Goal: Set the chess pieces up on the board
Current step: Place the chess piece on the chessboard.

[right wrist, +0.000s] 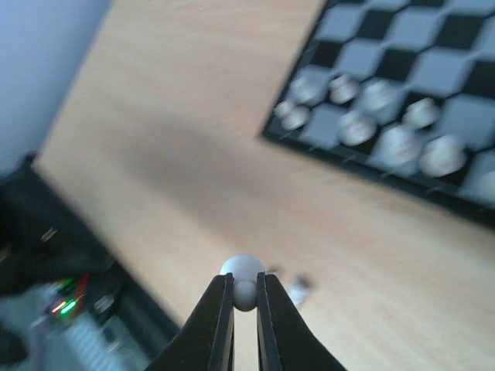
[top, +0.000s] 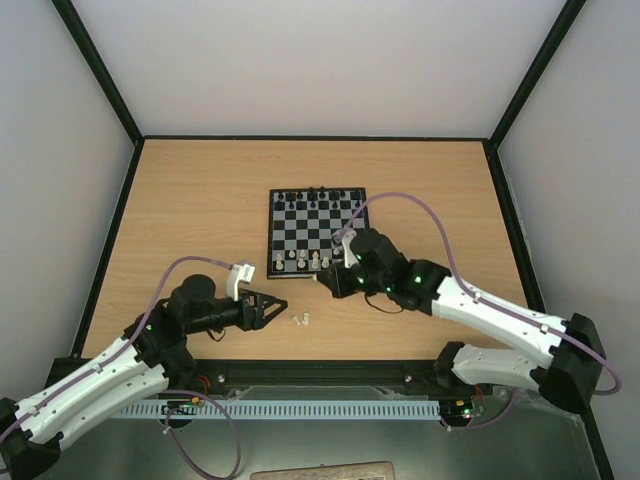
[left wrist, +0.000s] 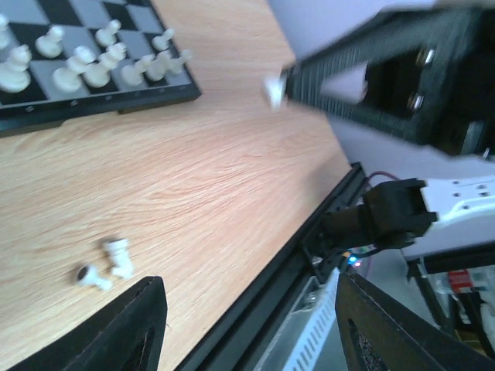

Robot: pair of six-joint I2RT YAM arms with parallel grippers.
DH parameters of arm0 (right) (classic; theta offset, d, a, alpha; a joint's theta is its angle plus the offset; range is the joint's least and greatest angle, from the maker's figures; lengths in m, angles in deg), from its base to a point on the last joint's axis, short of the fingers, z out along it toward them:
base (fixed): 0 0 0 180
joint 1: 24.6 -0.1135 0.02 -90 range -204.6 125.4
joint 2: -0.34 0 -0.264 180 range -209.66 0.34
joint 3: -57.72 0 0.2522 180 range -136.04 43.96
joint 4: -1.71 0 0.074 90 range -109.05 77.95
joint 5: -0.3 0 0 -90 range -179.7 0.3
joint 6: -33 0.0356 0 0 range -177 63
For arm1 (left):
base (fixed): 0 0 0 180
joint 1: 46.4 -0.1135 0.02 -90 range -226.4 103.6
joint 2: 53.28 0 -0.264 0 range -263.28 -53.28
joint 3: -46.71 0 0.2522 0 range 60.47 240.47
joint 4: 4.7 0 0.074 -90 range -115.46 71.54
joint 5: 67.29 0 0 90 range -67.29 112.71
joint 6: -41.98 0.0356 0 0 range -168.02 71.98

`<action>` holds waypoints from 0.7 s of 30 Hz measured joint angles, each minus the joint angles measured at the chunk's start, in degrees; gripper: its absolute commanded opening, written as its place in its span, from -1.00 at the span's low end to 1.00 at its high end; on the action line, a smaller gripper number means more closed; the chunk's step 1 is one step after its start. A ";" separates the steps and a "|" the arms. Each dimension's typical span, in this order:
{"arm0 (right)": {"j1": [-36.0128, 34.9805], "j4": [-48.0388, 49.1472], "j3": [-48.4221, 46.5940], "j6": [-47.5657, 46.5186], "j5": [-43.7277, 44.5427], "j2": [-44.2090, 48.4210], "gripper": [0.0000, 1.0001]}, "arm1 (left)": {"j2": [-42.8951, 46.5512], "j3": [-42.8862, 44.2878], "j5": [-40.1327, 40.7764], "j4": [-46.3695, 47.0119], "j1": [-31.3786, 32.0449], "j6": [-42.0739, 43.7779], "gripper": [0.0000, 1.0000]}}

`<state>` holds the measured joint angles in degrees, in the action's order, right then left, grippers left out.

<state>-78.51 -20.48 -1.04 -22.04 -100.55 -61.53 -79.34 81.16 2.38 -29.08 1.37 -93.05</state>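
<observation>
White piece (right wrist: pixel 244 278) between right fingers (right wrist: pixel 219 325); wrist view only

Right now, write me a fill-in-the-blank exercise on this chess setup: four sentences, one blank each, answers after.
1. The right hand is shut on a small ____ chess piece.
2. The left hand stands ____, holding nothing.
3. ____ loose pieces lie on the table, off the board.
4. Seen from the arms, the black pieces line the board's ____ edge.
Missing words: white; open; Two; far.
</observation>
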 measured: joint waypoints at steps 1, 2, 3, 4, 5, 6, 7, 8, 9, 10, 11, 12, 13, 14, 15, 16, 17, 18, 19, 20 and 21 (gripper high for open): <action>0.44 -2.56 -2.64 -0.68 4.39 -1.90 -0.88 | -0.70 0.00 0.72 -0.87 -0.15 0.09 0.26; 0.85 -4.35 -4.50 -1.29 7.74 -3.52 -0.88 | -1.31 0.00 1.18 -1.36 -0.20 0.17 0.26; 1.44 -6.51 -6.54 -1.79 11.65 -5.53 -0.88 | -2.01 0.00 1.66 -1.84 -0.22 0.28 0.26; 1.90 -7.87 -7.80 -2.14 14.10 -7.06 -0.88 | -2.64 0.00 2.03 -2.12 -0.22 0.37 0.26; 2.64 -9.70 -9.29 -2.60 16.90 -9.09 -0.88 | -3.39 0.00 2.45 -2.27 -0.22 0.52 0.26; 3.58 -11.41 -10.78 -2.99 19.41 -11.41 -0.88 | -4.15 0.00 2.67 -2.38 -0.26 0.70 0.26; 4.50 -12.61 -11.74 -3.48 21.27 -13.38 -0.88 | -4.90 0.00 2.86 -2.47 -0.37 0.87 0.26; 5.64 -14.12 -12.76 -3.91 22.86 -15.56 -0.88 | -5.66 0.00 3.02 -2.54 -0.50 1.01 0.26; 6.60 -15.10 -13.51 -4.31 23.98 -17.33 -0.88 | -6.25 0.00 3.13 -2.60 -0.59 1.14 0.26; 7.48 -16.00 -14.14 -4.70 24.83 -18.91 -0.88 | -6.78 0.00 3.34 -2.64 -0.63 1.20 0.26; 8.48 -16.90 -14.86 -5.14 25.53 -20.55 -0.88 | -7.19 0.00 3.45 -2.64 -0.79 1.31 0.26; 9.44 -17.62 -15.63 -5.55 25.88 -22.01 -0.88 | -7.58 0.00 3.50 -2.67 -0.92 1.42 0.26; 10.36 -17.92 -16.28 -6.05 26.05 -23.39 -0.88 | -7.85 0.00 3.56 -2.69 -1.09 1.57 0.26; 11.19 -18.21 -16.87 -6.49 26.10 -24.61 -0.88 | -7.91 0.00 3.56 -2.69 -1.22 1.70 0.26; 11.93 -18.58 -17.59 -6.86 26.01 -25.83 -0.88 | -7.93 0.00 3.56 -2.67 -1.29 1.88 0.26; 12.55 -18.73 -18.29 -7.39 25.88 -27.10 -0.88 | -7.93 0.00 3.52 -2.64 -1.42 2.01 0.26; 13.14 -18.78 -19.06 -7.80 25.66 -28.44 -0.88 | -7.93 0.00 3.50 -2.64 -1.49 2.14 0.26; 13.55 -18.80 -19.69 -8.17 25.42 -29.64 -0.88 | -7.91 0.00 3.48 -2.64 -1.55 2.21 0.26; 13.81 -18.80 -20.33 -8.59 25.14 -30.88 -0.88 | -7.91 0.00 3.48 -2.64 -1.60 2.27 0.26; 13.90 -18.78 -20.87 -8.92 24.83 -31.91 -0.88 | -7.87 0.00 3.43 -2.64 -1.68 2.43 0.26; 13.92 -18.75 -21.38 -9.20 24.50 -33.00 -0.88 | -7.87 0.00 3.43 -2.64 -1.73 2.43 0.25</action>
<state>-64.58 -39.23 -22.41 -31.24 -76.05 -94.53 -87.21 81.16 5.81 -31.72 -0.36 -90.63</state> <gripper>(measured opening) 0.057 0.629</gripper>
